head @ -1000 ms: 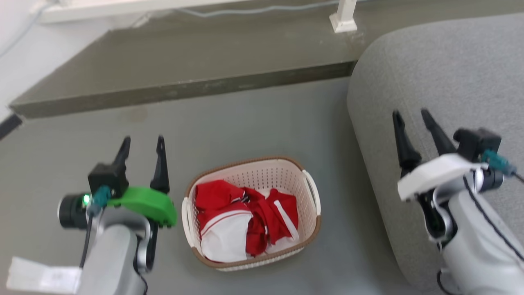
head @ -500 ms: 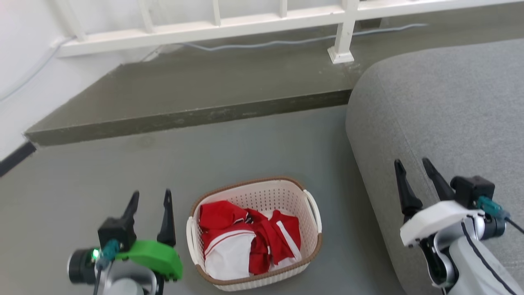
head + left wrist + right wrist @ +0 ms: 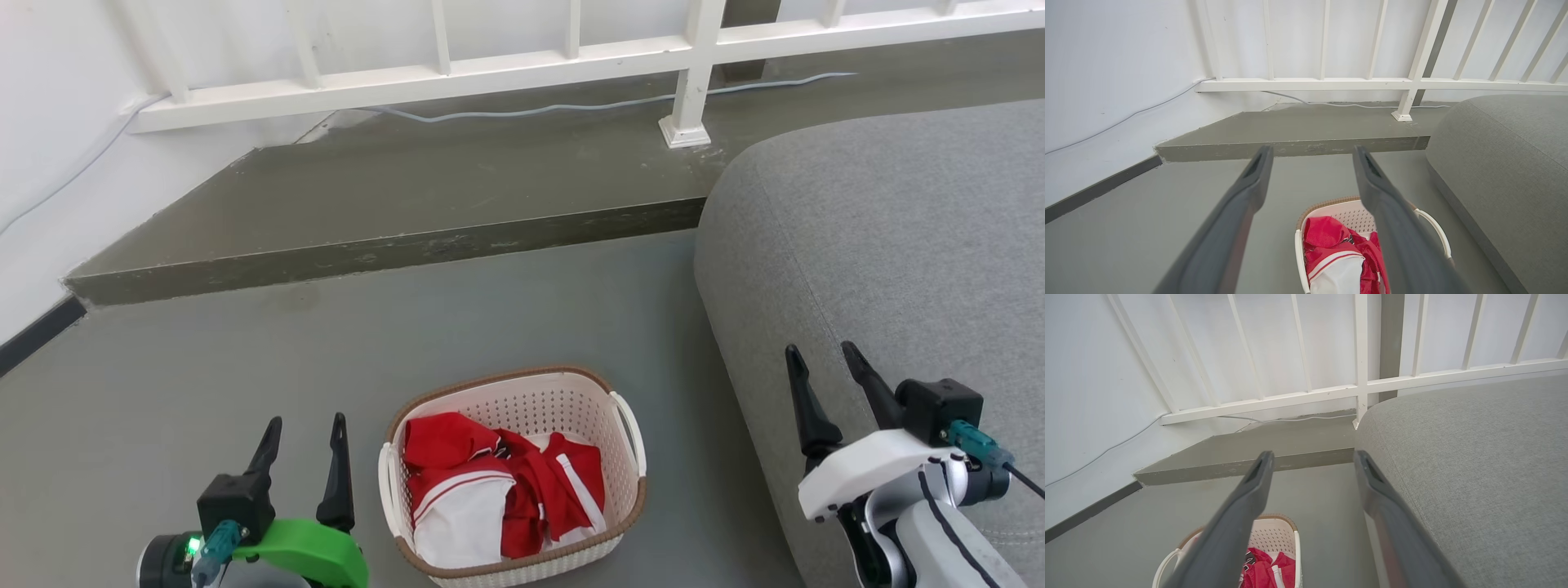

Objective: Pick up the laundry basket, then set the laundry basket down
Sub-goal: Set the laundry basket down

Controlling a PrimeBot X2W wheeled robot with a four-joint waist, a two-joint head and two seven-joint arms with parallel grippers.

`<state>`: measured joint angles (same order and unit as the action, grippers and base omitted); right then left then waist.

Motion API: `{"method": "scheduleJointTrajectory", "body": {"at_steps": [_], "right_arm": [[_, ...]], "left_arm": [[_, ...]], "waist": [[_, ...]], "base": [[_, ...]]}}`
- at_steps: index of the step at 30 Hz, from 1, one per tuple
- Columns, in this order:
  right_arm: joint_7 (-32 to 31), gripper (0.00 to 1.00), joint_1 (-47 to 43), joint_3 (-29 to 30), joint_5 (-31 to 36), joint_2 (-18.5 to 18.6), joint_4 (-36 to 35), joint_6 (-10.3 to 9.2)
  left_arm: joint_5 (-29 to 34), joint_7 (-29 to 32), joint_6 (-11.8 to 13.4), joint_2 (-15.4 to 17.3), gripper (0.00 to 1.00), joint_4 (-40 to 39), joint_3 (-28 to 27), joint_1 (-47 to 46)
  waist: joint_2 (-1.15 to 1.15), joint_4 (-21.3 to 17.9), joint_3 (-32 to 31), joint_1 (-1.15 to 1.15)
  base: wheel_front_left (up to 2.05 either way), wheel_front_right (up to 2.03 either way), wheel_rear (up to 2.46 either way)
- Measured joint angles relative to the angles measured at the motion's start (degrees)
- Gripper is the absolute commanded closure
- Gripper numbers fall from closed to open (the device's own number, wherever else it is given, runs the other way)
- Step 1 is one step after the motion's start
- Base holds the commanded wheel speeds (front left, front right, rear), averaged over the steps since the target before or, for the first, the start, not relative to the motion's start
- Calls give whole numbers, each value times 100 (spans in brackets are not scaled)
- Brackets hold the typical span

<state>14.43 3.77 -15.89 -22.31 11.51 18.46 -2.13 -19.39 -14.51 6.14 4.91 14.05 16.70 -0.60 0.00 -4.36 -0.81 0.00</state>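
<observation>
The laundry basket (image 3: 531, 404) stands on the grey floor between my arms, cream-white and perforated with a brown rim and white loop handles; red and white clothes (image 3: 498, 494) lie in it. It also shows low in the left wrist view (image 3: 1349, 212) and the right wrist view (image 3: 1274, 535). My left gripper (image 3: 304, 425) is open, to the left of the basket and apart from it. Over the sofa edge on the right, my right gripper (image 3: 820, 353) is open and holds nothing.
A grey sofa (image 3: 890, 245) bulks at the right, close to the basket. Behind runs a raised olive step (image 3: 392, 245) with a white railing (image 3: 506, 69) and a grey cable (image 3: 588, 106) along it. A white wall (image 3: 49, 106) stands at the left.
The head camera has tilted up: the railing has come into view and the basket and both arms sit lower in the picture. Both grippers stay open, and the basket rests on the floor as before.
</observation>
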Motion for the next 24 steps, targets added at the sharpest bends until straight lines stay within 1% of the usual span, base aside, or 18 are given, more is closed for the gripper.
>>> {"method": "scheduleJointTrajectory", "body": {"at_steps": [7, 24], "right_arm": [[0, 0, -103, 0, 68, 1, -91, 0], [1, 0, -205, 1, 120, 2, -205, -48]], "left_arm": [[2, 0, 44, -1, 0, -175, -30, 168], [114, 88, 46, -1, 0, -498, -109, 332]], "waist": [[0, 8, -13, 0], [0, 17, -5, 0]], "base": [[0, 0, 0], [0, 0, 0]]}}
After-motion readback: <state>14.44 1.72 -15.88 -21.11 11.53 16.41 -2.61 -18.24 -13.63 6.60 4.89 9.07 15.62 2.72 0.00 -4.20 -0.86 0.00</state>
